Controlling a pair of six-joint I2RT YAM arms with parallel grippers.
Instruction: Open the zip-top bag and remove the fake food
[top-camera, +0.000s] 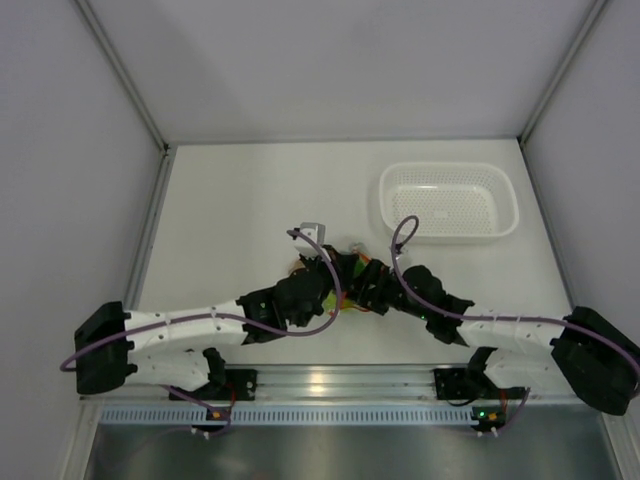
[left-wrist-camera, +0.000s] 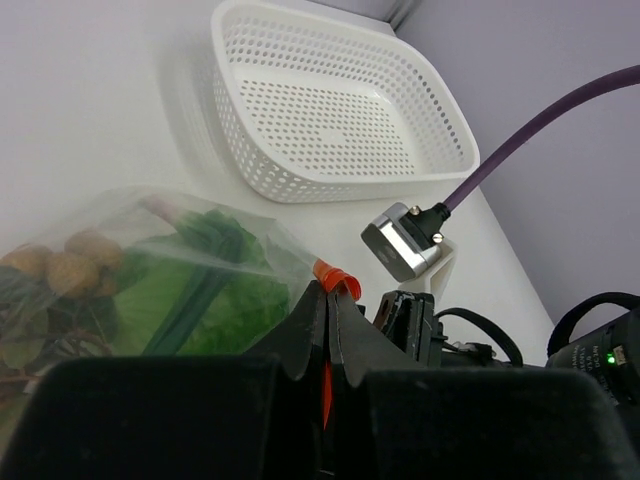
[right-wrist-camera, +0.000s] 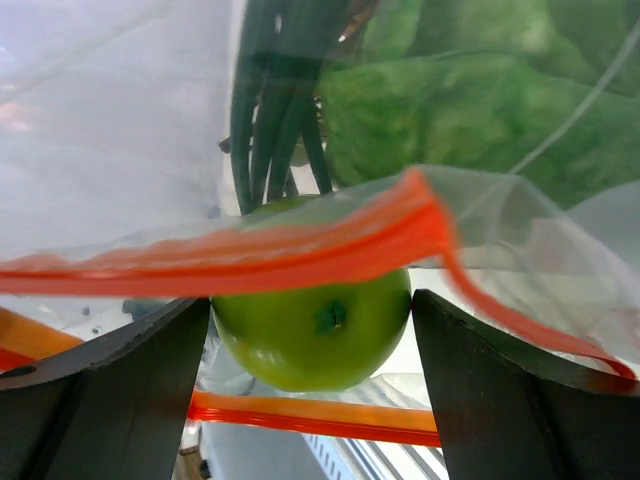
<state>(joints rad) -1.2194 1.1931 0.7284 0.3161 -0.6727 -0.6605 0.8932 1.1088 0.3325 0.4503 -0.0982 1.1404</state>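
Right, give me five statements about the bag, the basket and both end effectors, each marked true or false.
1. The white perforated plastic basket holds some fake food. False: it is empty.
2. The left end effector is shut on the orange-red zip strip of the clear crinkly zip-top bag. True.
3. The small round lime-green plastic fruit fills the gap between the fingers of the right end effector. True.
4. The leafy green lettuce lies bare on the table beside the bag. False: it is inside the bag.
5. The brown cluster of small balls is inside the bag. True.
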